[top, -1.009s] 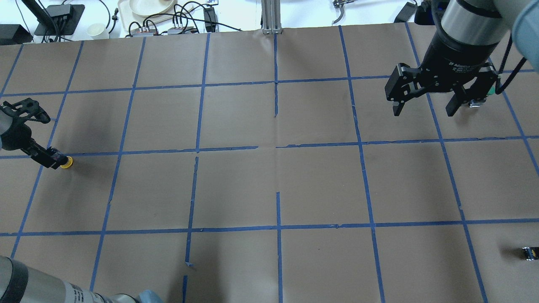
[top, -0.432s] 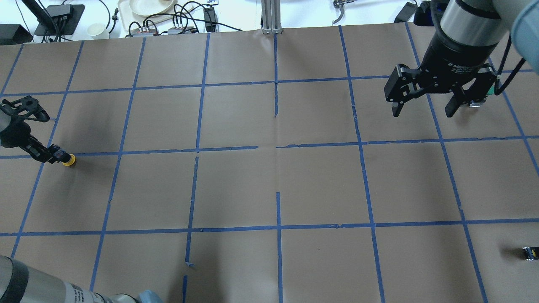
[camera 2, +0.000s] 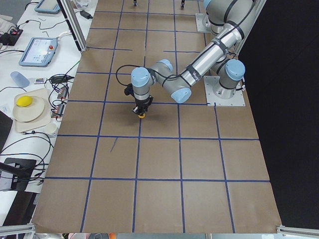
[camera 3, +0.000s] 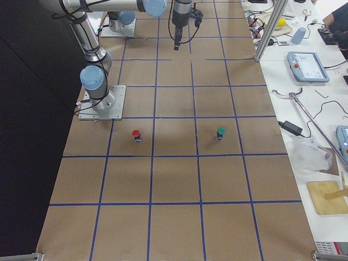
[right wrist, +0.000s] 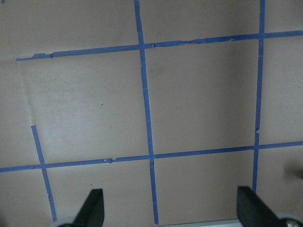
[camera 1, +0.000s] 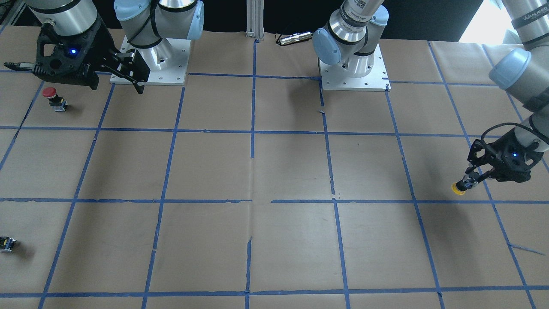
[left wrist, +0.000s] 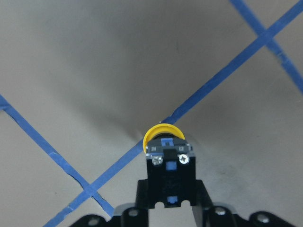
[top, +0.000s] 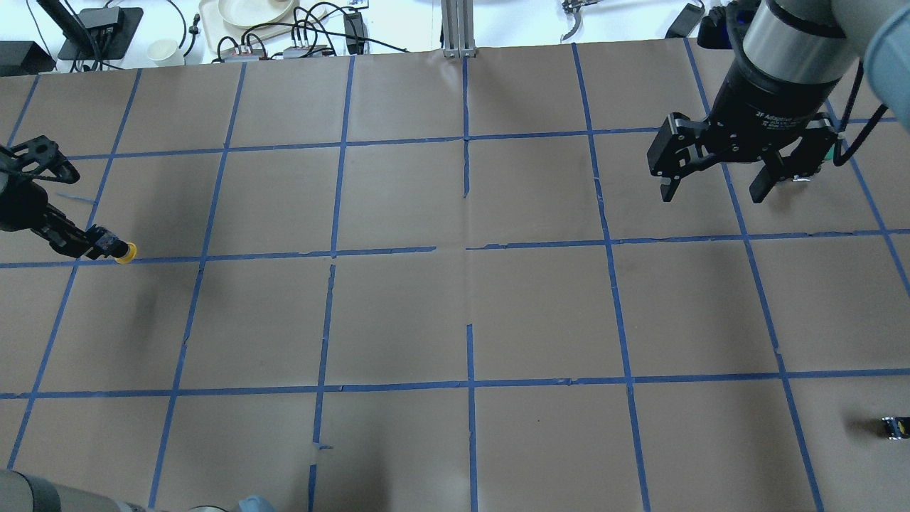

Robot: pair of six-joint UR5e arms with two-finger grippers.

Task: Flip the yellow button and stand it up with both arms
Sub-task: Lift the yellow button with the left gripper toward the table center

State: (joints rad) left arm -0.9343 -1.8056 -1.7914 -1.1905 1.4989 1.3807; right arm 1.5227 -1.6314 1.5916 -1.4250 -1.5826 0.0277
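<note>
The yellow button (top: 126, 253) is held in my left gripper (top: 106, 247) at the table's far left. The gripper is shut on its black-and-grey body. In the left wrist view the yellow cap (left wrist: 164, 135) points away from the fingers, down toward the brown paper over a blue tape line. It also shows in the front view (camera 1: 459, 189) under the left gripper (camera 1: 469, 180), and in the exterior left view (camera 2: 142, 115). My right gripper (top: 711, 193) hangs open and empty above the far right of the table. Its two fingers (right wrist: 92, 205) frame bare paper.
A red-capped switch (camera 1: 52, 98) stands near the right arm's base, and a green-capped one (camera 3: 220, 132) stands beside it. The red-capped switch is partly cut off at the near right edge of the overhead view. Blue tape squares cover the brown paper (top: 469, 306). Cables and dishes sit beyond the far edge.
My left gripper has carried the yellow button up and a little to the right in the overhead view, away from its shadow. The right gripper has barely moved and stays open.
</note>
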